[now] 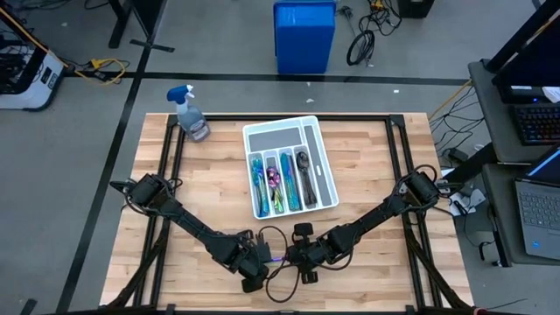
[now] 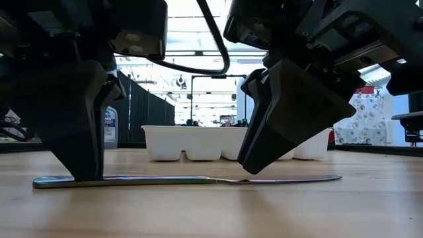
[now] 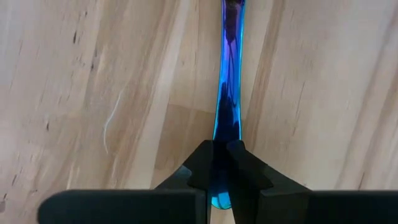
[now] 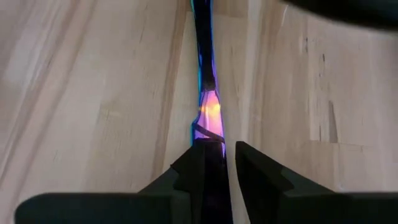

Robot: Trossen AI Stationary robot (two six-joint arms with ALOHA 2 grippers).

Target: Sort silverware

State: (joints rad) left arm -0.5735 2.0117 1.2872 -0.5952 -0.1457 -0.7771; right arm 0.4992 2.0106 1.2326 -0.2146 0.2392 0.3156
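Bright even light, backlit blurred foreground

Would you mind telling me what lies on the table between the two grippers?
Only one slim iridescent blue knife, flat on the wooden table. The low view shows it spanning from the left gripper, shut on one end, to the right gripper.

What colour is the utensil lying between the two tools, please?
Iridescent blue with purple; the knife shows best in the left wrist view.

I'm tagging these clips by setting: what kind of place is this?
Probably a robotics lab or workshop, not a kitchen. A bare wooden table stands on a grey floor with loose cables, laptops sit on a side desk, and a blue bin stands behind the table.
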